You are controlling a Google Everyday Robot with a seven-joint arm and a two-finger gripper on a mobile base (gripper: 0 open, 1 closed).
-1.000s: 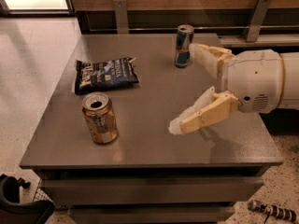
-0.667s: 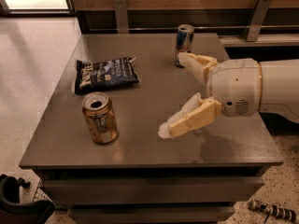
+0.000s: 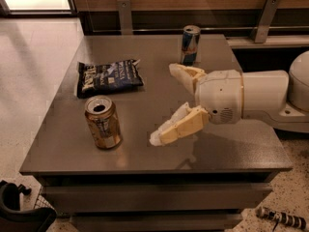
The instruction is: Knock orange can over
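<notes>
The orange can (image 3: 102, 123) stands upright near the front left of the grey table (image 3: 63, 144), its silver top open. My gripper (image 3: 163, 103) reaches in from the right on a white arm, just above the table's middle. Its two cream fingers are spread wide apart and hold nothing. The nearer fingertip (image 3: 157, 138) is a short way to the right of the can, not touching it.
A dark blue chip bag (image 3: 109, 76) lies flat behind the can at the left. A slim blue-and-silver can (image 3: 190, 44) stands at the table's back, behind the gripper. Wooden wall and metal brackets run along the rear. A dark object (image 3: 19, 212) sits on the floor at front left.
My gripper has moved left across the table toward the orange can, fingers still spread. The can, bag and blue can have not moved.
</notes>
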